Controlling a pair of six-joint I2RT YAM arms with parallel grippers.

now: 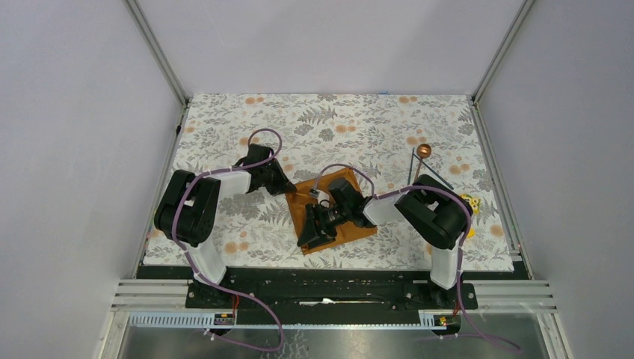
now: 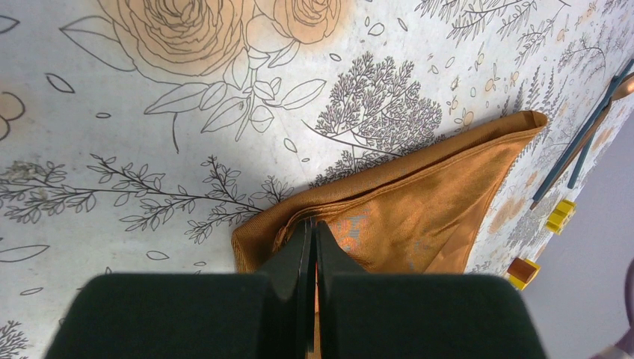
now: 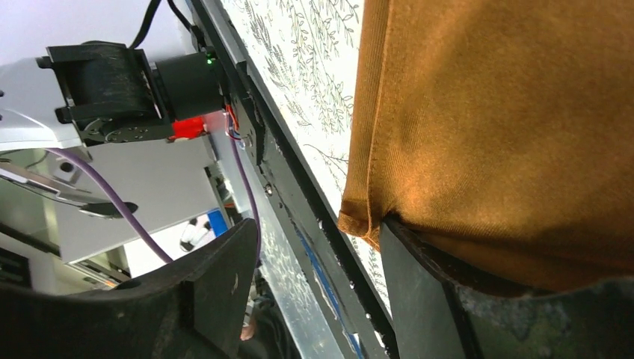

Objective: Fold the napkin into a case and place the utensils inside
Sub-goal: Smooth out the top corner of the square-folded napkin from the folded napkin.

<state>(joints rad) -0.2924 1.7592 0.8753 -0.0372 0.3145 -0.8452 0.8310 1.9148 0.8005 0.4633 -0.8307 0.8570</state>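
Item, desk (image 1: pixel 336 120): covered in a floral print of grey leaves and pale orange blooms, with grey walls on three sides. Item, napkin (image 1: pixel 351 221): shiny orange-brown cloth, lying in the middle of the desk toward the near edge, between the two arms, set cornerwise; the left wrist view shows it doubled over in layers with a stitched hem along its edge (image 2: pixel 426 202). Item, left end effector (image 2: pixel 312 228): fingers pressed fully together on the napkin's left corner, the cloth puckered where the tips meet it, so it reads as a pinch on the fabric; from above it sits at the cloth's far-left corner (image 1: pixel 288 188). Item, right end effector (image 1: pixel 314 233): over the near-left part of the napkin, jaws standing apart; its own camera shows a hemmed corner of the cloth (image 3: pixel 508 134) hanging between the two fingers, one finger (image 3: pixel 419 284) touching the fabric's lower edge, the other (image 3: pixel 217 277) off it, nothing clamped. Item, utensils (image 1: pixel 420 163): slim dark handles and one small round copper bowl, lying on the desk at the far right, well apart from the napkin and outside it. Item, yellow blocks (image 2: pixel 561 215): small, near the utensils at the right edge.
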